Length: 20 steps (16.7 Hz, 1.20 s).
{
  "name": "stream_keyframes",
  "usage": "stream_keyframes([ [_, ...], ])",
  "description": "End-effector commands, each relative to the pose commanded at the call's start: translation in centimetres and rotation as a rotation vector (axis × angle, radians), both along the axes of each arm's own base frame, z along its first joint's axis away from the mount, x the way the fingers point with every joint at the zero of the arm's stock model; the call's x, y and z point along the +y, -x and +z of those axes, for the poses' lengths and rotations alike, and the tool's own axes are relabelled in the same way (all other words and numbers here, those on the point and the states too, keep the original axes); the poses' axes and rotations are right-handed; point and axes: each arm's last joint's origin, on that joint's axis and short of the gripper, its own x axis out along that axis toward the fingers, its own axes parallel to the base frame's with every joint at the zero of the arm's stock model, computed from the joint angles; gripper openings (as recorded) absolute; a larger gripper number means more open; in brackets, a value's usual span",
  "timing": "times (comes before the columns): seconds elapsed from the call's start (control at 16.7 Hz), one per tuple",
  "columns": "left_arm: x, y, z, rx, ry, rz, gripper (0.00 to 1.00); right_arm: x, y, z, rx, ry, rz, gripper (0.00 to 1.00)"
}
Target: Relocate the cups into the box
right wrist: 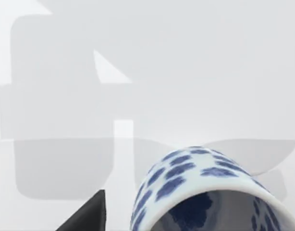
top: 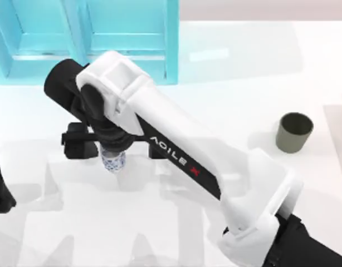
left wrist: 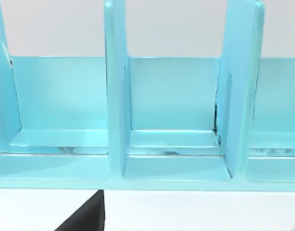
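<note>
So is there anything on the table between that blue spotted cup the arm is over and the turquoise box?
Nothing visible. The white, blue-patterned round cup sits beneath the right end effector, and bare white table lies between it and the turquoise compartmented box. The plain olive-grey cup stands far off on the right.

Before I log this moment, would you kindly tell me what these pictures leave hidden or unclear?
- Right gripper, top view: its fingers sit under the white arm, so the grip on the small blue-patterned white cup is unclear.
- Same cup, right wrist view: cut off by the picture's edge.
- Turquoise compartmented box, top view: its far part is cut off.
</note>
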Motion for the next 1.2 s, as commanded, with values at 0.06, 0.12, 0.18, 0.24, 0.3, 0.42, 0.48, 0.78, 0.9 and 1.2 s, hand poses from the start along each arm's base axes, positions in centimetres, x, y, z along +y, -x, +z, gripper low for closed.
stream_keyframes([
  [0.06, 0.00, 0.00, 0.00, 0.000, 0.000, 0.000, 1.00, 0.00, 0.00, 0.00, 0.000, 0.000, 0.000, 0.85],
  [0.12, 0.00, 0.00, 0.00, 0.000, 0.000, 0.000, 1.00, 0.00, 0.00, 0.00, 0.000, 0.000, 0.000, 0.77],
  [0.18, 0.00, 0.00, 0.00, 0.000, 0.000, 0.000, 1.00, 0.00, 0.00, 0.00, 0.000, 0.000, 0.000, 0.70],
  [0.24, 0.00, 0.00, 0.00, 0.000, 0.000, 0.000, 1.00, 0.00, 0.00, 0.00, 0.000, 0.000, 0.000, 0.62],
  [0.3, 0.00, 0.00, 0.00, 0.000, 0.000, 0.000, 1.00, 0.00, 0.00, 0.00, 0.000, 0.000, 0.000, 0.55],
  [0.42, 0.00, 0.00, 0.00, 0.000, 0.000, 0.000, 1.00, 0.00, 0.00, 0.00, 0.000, 0.000, 0.000, 0.40],
  [0.48, 0.00, 0.00, 0.00, 0.000, 0.000, 0.000, 1.00, 0.00, 0.00, 0.00, 0.000, 0.000, 0.000, 0.32],
  [0.78, 0.00, 0.00, 0.00, 0.000, 0.000, 0.000, 1.00, 0.00, 0.00, 0.00, 0.000, 0.000, 0.000, 0.00],
  [0.9, 0.00, 0.00, 0.00, 0.000, 0.000, 0.000, 1.00, 0.00, 0.00, 0.00, 0.000, 0.000, 0.000, 0.00],
  [1.2, 0.00, 0.00, 0.00, 0.000, 0.000, 0.000, 1.00, 0.00, 0.00, 0.00, 0.000, 0.000, 0.000, 0.00],
])
